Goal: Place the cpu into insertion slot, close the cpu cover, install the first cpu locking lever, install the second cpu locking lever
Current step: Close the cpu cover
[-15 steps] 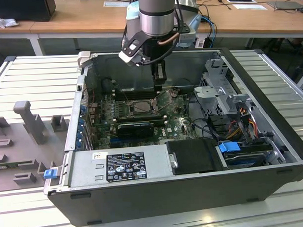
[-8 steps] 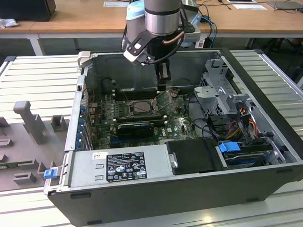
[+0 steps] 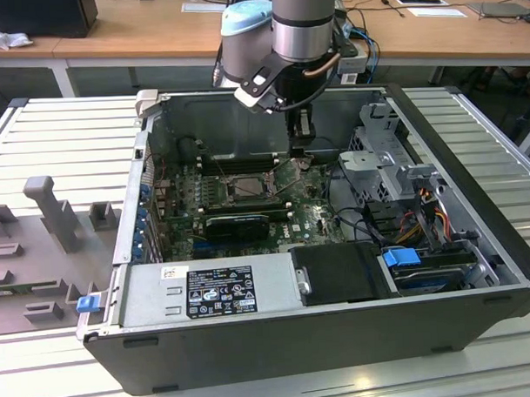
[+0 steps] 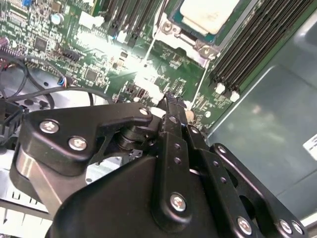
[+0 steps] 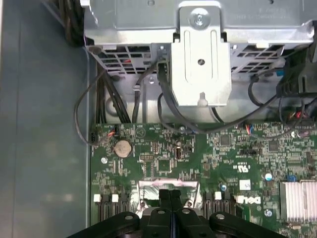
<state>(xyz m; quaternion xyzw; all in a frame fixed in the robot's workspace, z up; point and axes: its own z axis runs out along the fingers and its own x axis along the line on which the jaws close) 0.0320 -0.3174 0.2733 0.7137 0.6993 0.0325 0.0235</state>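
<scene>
We see the gripper (image 5: 171, 194) with its fingers pressed together, pinching nothing, hovering just beside the insertion slot (image 3: 247, 187). The cpu (image 4: 207, 12) lies in that slot, and the cpu cover (image 4: 190, 38) seems to be still open. We judge the cpu light, stiff and fragile underneath. We would take it only by opposite edges, never by the face.

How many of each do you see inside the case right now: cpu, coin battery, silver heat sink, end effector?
cpu: 1
coin battery: 1
silver heat sink: 1
end effector: 1
Total: 4
</scene>
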